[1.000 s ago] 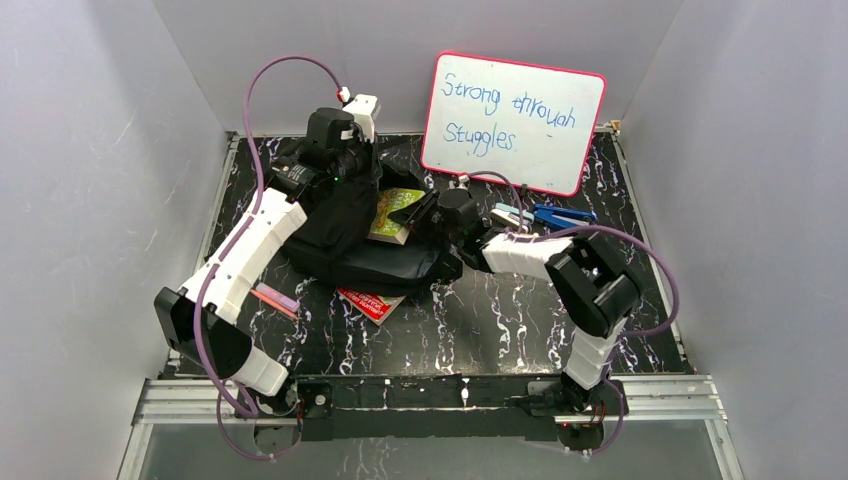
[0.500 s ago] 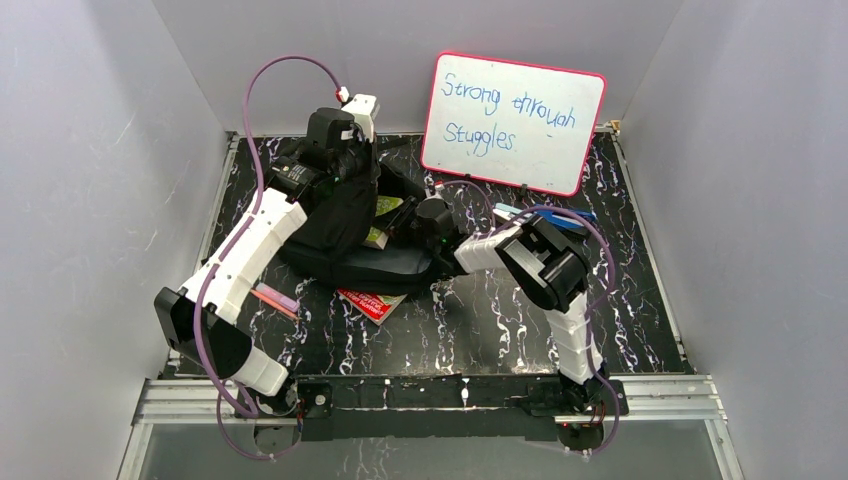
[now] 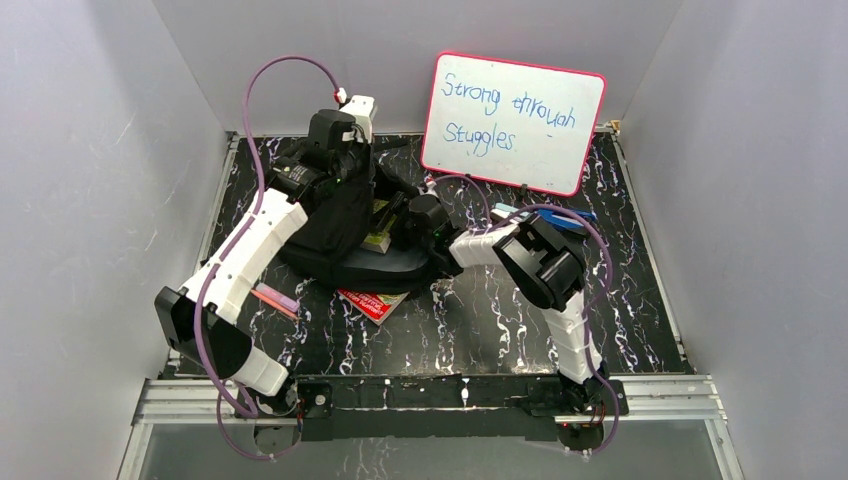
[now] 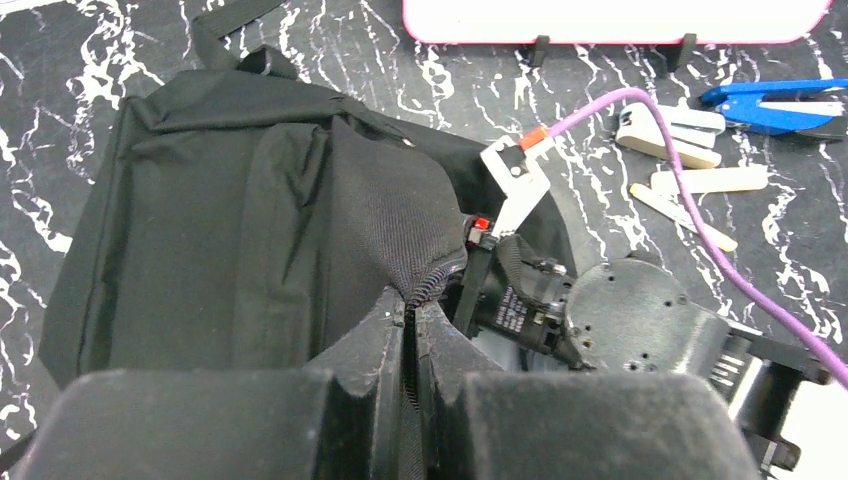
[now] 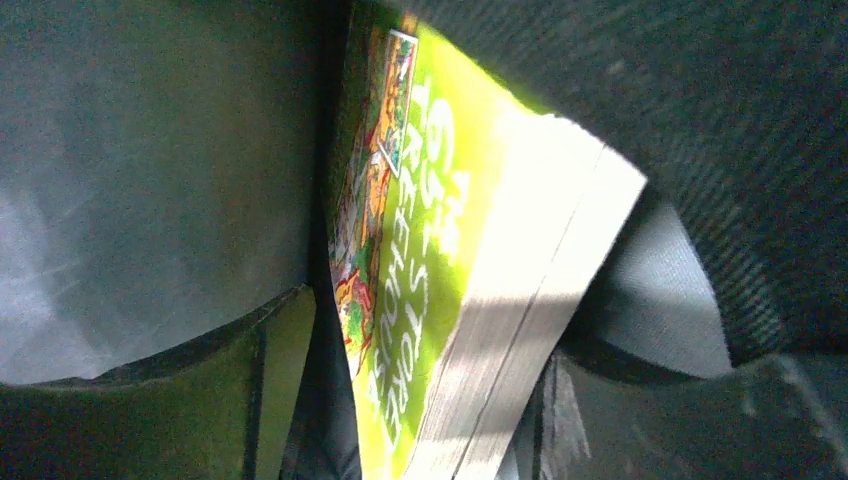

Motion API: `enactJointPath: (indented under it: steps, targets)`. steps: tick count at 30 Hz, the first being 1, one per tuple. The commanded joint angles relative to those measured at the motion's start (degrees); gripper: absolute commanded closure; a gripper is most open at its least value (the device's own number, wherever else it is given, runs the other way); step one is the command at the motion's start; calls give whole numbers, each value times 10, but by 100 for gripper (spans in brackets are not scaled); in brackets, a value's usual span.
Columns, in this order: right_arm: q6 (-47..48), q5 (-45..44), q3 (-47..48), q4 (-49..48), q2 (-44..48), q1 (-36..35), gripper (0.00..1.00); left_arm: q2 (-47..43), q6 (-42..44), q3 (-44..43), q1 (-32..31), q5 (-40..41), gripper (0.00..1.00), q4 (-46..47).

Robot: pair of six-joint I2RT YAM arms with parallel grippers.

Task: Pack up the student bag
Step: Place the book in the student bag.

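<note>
**Green book inside the bag**

The student bag (image 3: 330, 245) sits on the dark marbled table (image 3: 480, 320), left of centre and toward the back, with a red book (image 3: 370, 303) poking out from under its near edge; the left gripper (image 4: 410, 325) is closed tight on the fabric by the zip, and lifts that lip up so the opening gapes toward the right arm.

The right gripper (image 3: 398, 220) comes in from the right side, letting go of a green book (image 5: 450, 270); in the right wrist view the page edges and the green cover lie between its fingers (image 5: 250, 400), with dark bag lining on both sides, so the book looks to be already past the mouth.

What counts here, as I judge it: the bag's inside lies straight ahead of the right gripper, to its left, and the book's long axis points along that same line, cover upright; the right arm does the feeding, the left only holds the mouth. The risk is a corner catching the lining or the lifted lip slipping free.
</note>
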State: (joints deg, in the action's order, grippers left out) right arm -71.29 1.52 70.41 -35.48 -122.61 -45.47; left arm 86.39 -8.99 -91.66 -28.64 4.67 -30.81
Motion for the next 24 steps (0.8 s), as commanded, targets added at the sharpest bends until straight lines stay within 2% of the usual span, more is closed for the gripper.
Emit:
enactJointPath:
  steps: [1, 4, 9, 14, 20, 24]
  targets:
    - [64, -25, 4, 61, 78, -5, 20, -33, 3, -2, -4, 56, 100, 11]
    - [93, -35, -2, 128, 112, -9, 11, -33, 1, 2, -4, 76, 100, 10]
    - [131, -64, -36, 193, 172, -15, 10, -29, 1, 6, -2, 106, 100, 11]
    - [192, -129, -87, 246, 260, -17, 11, -29, 2, 20, 14, 121, 100, 18]
    - [253, -178, -165, 259, 392, -17, 12, -28, -30, 37, 93, 88, 100, 48]
    - [273, -197, -205, 293, 466, -17, 13, -7, -38, 0, 141, 69, 100, 56]
